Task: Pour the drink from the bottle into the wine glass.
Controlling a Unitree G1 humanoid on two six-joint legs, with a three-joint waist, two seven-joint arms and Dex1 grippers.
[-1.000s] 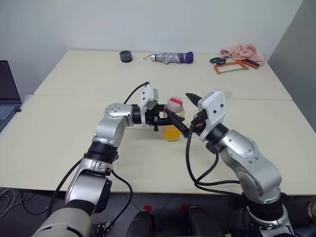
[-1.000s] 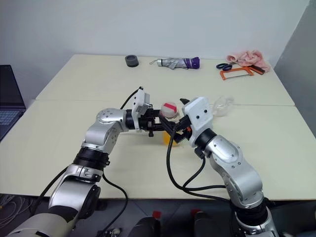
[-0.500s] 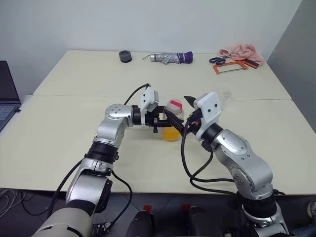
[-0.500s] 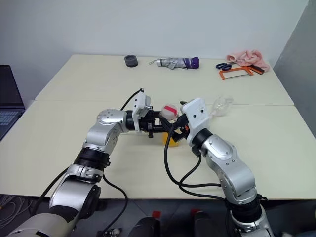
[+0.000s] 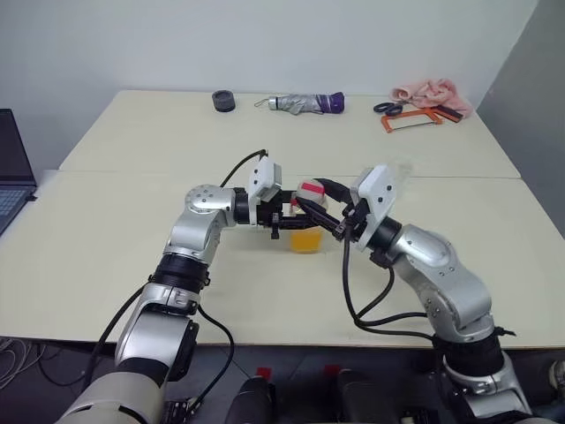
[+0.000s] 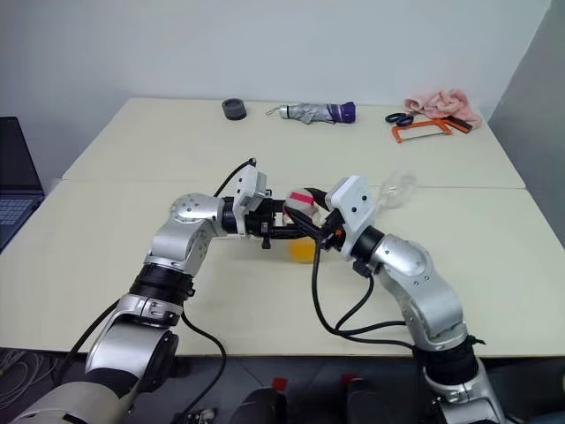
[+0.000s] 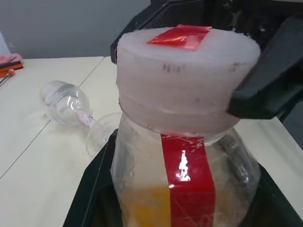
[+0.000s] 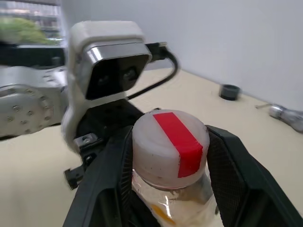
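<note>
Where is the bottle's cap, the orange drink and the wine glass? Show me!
cap (image 8: pixel 169 142), right wrist view, on its white side below the red strip.
drink (image 5: pixel 306 240), left eye view, on the orange liquid low in the bottle.
wine glass (image 7: pixel 65 101), left wrist view, on its rounded bowl, lying tipped on the table.

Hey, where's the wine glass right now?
The wine glass lies tipped on its side on the table, just beyond the right gripper and right of the bottle.
</note>
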